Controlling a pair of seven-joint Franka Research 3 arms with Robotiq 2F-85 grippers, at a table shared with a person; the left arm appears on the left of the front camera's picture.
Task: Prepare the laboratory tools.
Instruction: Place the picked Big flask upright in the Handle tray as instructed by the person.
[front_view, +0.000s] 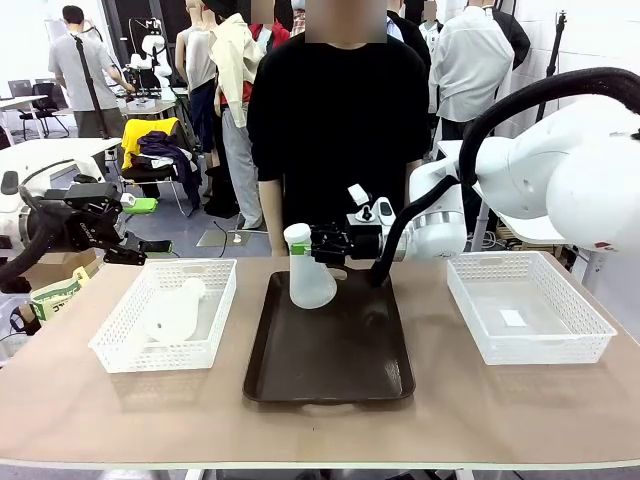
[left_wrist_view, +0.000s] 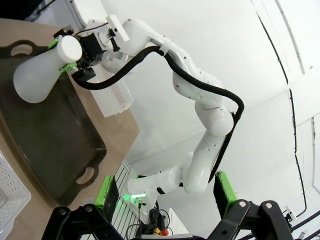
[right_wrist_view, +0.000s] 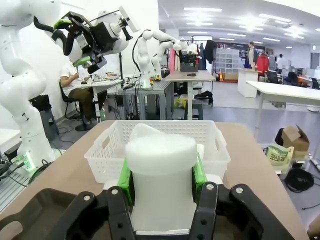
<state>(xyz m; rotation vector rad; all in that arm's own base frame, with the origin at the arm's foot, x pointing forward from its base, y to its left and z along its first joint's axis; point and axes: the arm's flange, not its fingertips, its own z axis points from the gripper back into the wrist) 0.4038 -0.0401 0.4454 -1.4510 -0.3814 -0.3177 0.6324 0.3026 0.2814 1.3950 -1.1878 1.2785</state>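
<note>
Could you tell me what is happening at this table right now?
The right gripper is shut on the neck of one whitish flask, which is held tilted over the far end of the dark brown tray. The second flask lies on its side in the white mesh basket on the robot's left. The left gripper is open and raised, holding nothing. A person stands at the far side.

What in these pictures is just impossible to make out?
- Right wrist view: base of the held flask, hidden behind the right gripper and cut by the bottom edge.
- Front view: the white patch in the right basket, too small to identify.
- Left wrist view: the left basket, mostly cut off by the bottom-left corner.
</note>
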